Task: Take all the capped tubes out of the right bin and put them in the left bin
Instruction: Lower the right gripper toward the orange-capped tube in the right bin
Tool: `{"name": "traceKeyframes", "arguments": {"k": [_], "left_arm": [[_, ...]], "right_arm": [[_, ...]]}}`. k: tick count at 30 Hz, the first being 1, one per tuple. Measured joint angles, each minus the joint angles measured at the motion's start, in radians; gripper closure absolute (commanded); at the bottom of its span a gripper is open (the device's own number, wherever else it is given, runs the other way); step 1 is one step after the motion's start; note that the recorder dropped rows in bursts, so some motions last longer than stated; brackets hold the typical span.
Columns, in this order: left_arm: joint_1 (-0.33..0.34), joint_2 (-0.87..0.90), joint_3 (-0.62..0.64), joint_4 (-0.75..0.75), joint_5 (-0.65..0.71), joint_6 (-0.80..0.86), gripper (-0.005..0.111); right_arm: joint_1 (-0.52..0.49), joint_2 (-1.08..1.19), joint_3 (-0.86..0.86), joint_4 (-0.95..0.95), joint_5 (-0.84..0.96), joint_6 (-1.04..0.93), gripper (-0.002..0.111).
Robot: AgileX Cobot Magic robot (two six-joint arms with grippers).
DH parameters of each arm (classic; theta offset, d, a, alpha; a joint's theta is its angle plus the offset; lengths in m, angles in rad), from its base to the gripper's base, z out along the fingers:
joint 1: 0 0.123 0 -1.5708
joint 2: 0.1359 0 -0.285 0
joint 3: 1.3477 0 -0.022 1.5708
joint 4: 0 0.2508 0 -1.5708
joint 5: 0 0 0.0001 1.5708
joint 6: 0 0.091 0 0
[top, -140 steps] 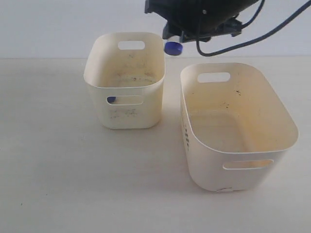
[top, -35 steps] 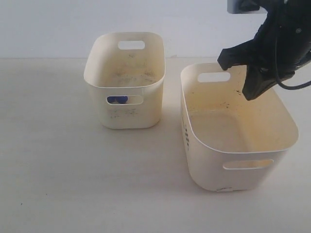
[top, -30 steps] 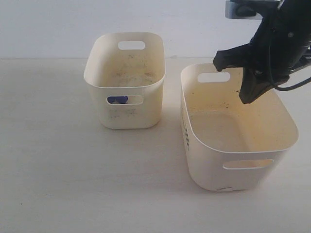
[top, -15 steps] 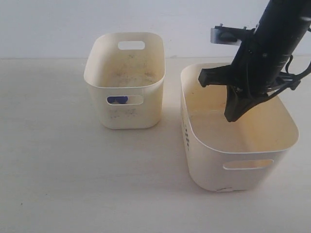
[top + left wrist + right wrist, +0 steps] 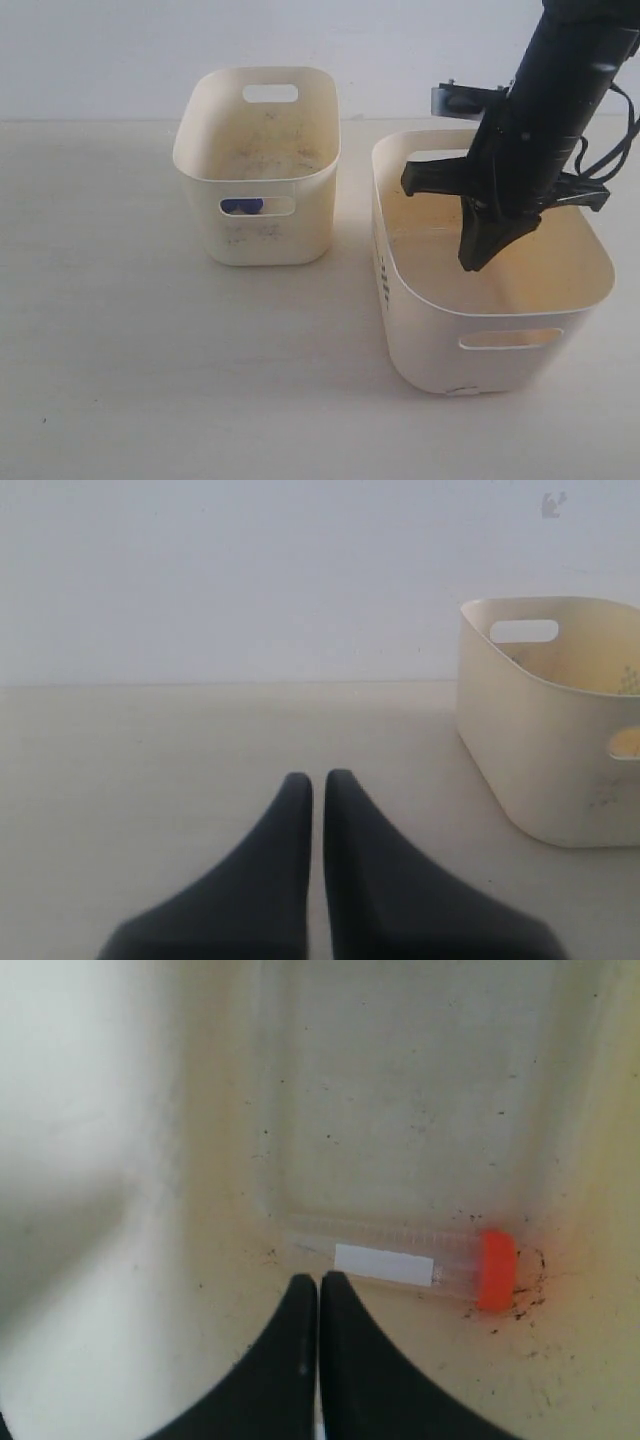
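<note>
1. Right wrist view: an orange-capped tube (image 5: pixel 400 1260) lies on its side on the floor of the right bin (image 5: pixel 400 1080). It has a white label on its clear body, and dark specks are scattered around its cap end
2. The right gripper (image 5: pixel 318 1282) hangs just short of the tube, near the end of the label farthest from the cap. Its two black fingers are pressed together with nothing between them, and a sliver of bin floor shows between the tips and the tube
3. In the exterior view the same gripper points down inside the right bin, with its tip below the rim and left of the bin's middle. The tube cannot be seen from here
4. The left bin (image 5: pixel 260 240) stands upright to the left of the right bin, with a clear gap between the two. A blue cap (image 5: pixel 241 206) shows through its near handle slot, low inside the bin
5. Both bins sit on a pale table (image 5: pixel 120 350)
6. In the left wrist view the left gripper (image 5: pixel 317 780) is closed and empty, with only a thin line between its fingers. It is over bare table, with the left bin off to one side and a white wall (image 5: pixel 250 580) behind
</note>
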Motion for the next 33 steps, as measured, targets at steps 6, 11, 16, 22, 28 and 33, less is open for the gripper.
{"name": "traceKeyframes", "arguments": {"k": [6,11,16,22,28,33], "left_arm": [[0.0,0.0,0.0,0.0,0.0,0.0,0.103],[0.0,0.0,0.0,0.0,0.0,0.0,0.103],[0.0,0.0,0.0,0.0,0.0,0.0,0.103],[0.0,0.0,0.0,0.0,0.0,0.0,0.103],[0.0,0.0,0.0,0.0,0.0,0.0,0.103],[0.0,0.0,0.0,0.0,0.0,0.0,0.103]], "right_arm": [[0.0,0.0,0.083,-0.002,0.0,0.049,0.108],[0.0,0.002,0.115,0.005,0.004,0.062,0.108],[0.031,0.002,0.115,0.006,0.004,0.062,0.108],[0.093,0.012,0.115,-0.075,0.004,0.069,0.108],[0.089,0.063,0.115,-0.043,0.002,0.085,0.108],[0.089,0.099,0.115,0.027,0.002,0.078,0.108]]}}
